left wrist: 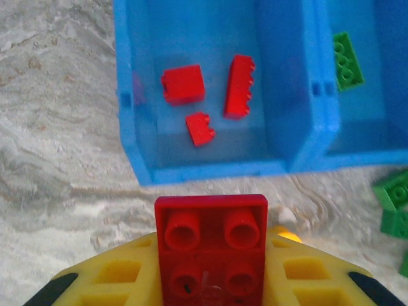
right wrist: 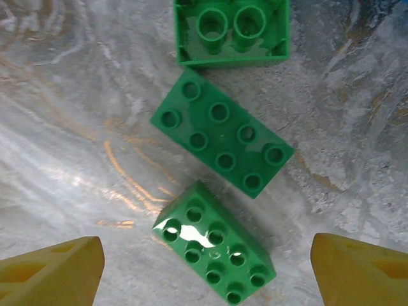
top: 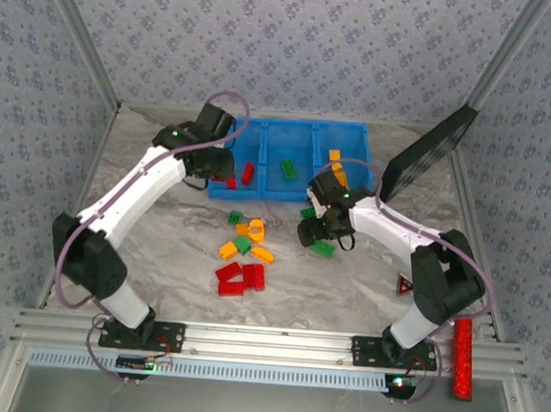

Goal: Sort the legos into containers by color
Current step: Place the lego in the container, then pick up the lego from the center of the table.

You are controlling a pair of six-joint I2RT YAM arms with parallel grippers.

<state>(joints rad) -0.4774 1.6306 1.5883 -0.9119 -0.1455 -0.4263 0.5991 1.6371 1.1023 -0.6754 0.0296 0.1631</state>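
A red lego sits nearest the lens, pinched between the yellow fingers of the left pincer. Its studded top faces the camera, and it hangs just short of the near wall of the blue tray.

The marbled desk carries that tray at its far side. The tray's left compartment holds three red bricks, the middle one a single green brick, and the right one at least one yellow-orange piece. Sorting is begun but, by my reckoning, well under half done.

Near the middle of the desk lies a loose cluster of red, orange and green pieces. To the right of it the right pincer hangs spread wide, gripping nothing, over green legos on the desk, with one of them directly between its fingers. Those and the cluster are left to sort, besides the red one in hand.
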